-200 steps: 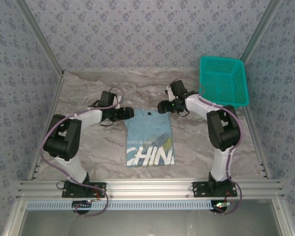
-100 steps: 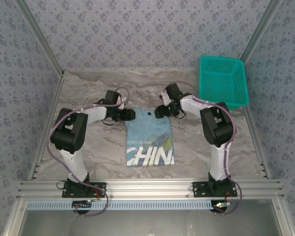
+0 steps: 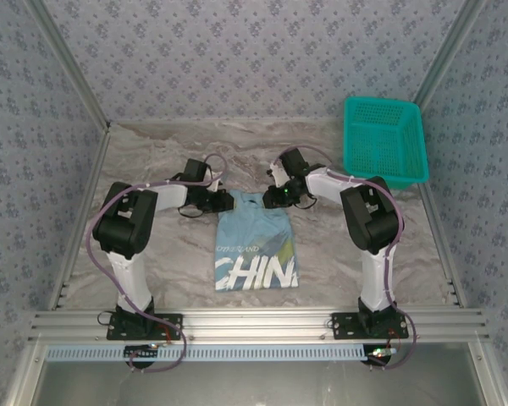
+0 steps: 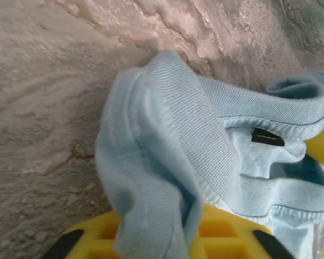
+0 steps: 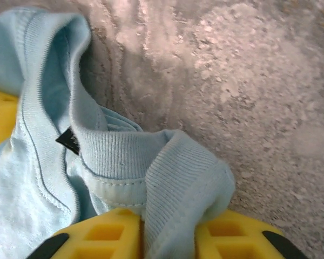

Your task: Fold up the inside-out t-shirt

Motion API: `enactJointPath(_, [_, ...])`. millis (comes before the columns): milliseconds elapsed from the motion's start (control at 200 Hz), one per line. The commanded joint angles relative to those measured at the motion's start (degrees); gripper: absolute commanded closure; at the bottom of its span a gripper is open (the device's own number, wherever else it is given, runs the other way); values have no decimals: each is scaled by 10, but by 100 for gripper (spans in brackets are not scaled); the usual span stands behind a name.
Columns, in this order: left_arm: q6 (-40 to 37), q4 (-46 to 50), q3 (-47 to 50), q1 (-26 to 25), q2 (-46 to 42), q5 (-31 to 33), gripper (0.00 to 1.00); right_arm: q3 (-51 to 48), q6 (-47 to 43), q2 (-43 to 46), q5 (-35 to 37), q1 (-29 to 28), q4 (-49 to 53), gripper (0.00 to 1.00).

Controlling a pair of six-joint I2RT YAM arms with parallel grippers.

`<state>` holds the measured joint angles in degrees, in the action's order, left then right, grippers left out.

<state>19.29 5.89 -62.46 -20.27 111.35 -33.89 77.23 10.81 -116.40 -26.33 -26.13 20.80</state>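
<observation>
The left gripper [image 3: 223,201] and the right gripper [image 3: 276,196] are each pinched shut on the ribbed neck edge of the light-blue t-shirt [image 3: 254,245], which lies flat on the table [image 3: 339,254] between the arms, well apart from the basket [image 3: 385,139].

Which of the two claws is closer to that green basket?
Right. The right gripper grips the t-shirt collar, down-left of the basket; the left gripper grips the collar's other end, farther left.
</observation>
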Motion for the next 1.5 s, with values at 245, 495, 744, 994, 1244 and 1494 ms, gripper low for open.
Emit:
enactJointPath(245, [52, -58, -21, 22, -55, -25, 100, 8, 71, 42, -99, 42, -127, 100])
enactJointPath(495, [44, -31, -144, 47, -99, -16, 100, 105, 105, 78, -99, 65, -178, 100])
enactJointPath(744, [17, -10, -208, 47, -162, -15, 100, 123, 92, 147, -83, 67, -227, 100])
enactJointPath(994, [4, -37, -24, 9, -244, 1, 100, -42, 79, 212, -90, 53, -264, 100])
enactJointPath(1244, [26, -47, 175, -45, -332, 13, 100, -267, 100, 319, -33, 15, -250, 100])
enactJointPath(1494, [34, -63, 173, -53, -302, 35, 100, -261, 88, 304, 11, 12, -186, 100])
